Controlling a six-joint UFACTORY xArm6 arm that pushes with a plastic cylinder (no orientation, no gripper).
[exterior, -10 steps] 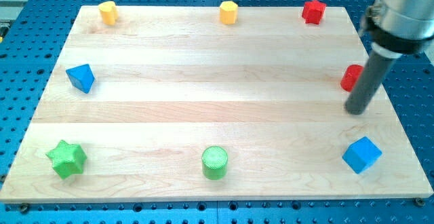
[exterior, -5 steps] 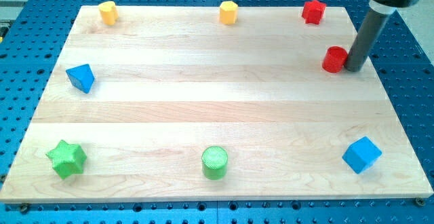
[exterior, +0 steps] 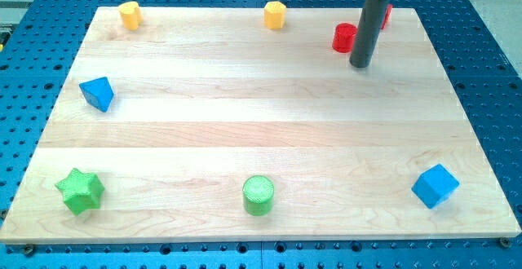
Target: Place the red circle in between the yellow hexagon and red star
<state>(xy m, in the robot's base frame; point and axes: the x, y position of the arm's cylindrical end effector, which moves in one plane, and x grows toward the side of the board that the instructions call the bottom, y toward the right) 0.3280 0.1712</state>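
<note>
Tip (exterior: 360,64) just right of and below red circle (exterior: 344,37); red star (exterior: 384,14) mostly hidden behind rod; yellow hexagon (exterior: 275,14) well left. Jaws: none, cannot tell.

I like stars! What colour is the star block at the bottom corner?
Green. The star block sits at the bottom left of the camera view, the only view here.

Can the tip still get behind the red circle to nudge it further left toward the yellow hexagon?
Probably yes. My tip sits just right of and slightly below the red circle, with bare board between the circle and the yellow hexagon. The red star is mostly hidden behind the rod, close by.
</note>
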